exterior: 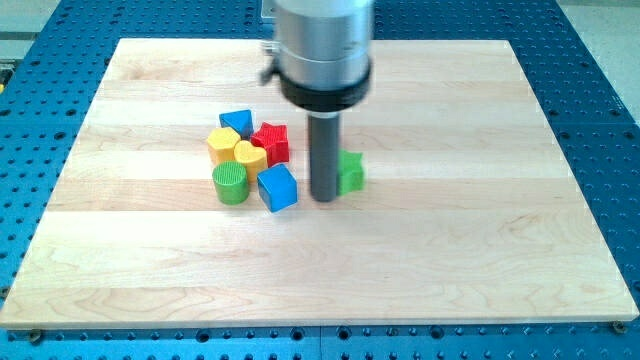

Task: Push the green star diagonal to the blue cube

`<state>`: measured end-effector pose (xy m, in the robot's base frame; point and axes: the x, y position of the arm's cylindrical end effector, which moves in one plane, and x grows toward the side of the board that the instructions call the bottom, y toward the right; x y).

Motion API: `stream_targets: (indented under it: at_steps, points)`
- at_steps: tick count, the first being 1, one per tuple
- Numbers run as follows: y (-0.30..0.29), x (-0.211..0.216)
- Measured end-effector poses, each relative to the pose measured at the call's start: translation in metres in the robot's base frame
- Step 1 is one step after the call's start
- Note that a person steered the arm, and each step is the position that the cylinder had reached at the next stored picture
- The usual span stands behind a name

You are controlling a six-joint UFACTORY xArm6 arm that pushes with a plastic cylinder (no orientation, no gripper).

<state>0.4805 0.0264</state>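
Risk: green star point(350, 172) sits right of blue cube point(278, 187), my tip point(324, 197) between them, touching the star. Careless pushing disturbs the cube. No claw fitted; state inapplicable.

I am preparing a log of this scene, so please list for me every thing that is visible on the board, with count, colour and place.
blue cube: one, blue, bottom right of the cluster, just left of the rod.
blue block: one, blue, seems triangular, top of the cluster.
red block: one, red, shape unclear, right part of the cluster.
yellow blocks: two, yellow, middle of the cluster, touching each other.
green cylinder: one, green, bottom left of the cluster.
green star: one, green, partly hidden behind the rod, on its right.
wooden board: one, light wood, on a blue perforated table.
my tip: one, dark rod, between the blue cube and the green star.
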Motion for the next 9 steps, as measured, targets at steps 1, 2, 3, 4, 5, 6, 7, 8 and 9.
stream_targets:
  at_steps: [1, 2, 3, 4, 5, 6, 7, 8, 9]
  points:
    - [0.064, -0.006]
    - [-0.006, 0.010]
    - [-0.003, -0.019]
    - [0.041, -0.029]
    - [0.110, -0.029]
    - [0.094, -0.025]
    - [0.162, -0.034]
    - [0.175, -0.044]
    - [0.106, 0.022]
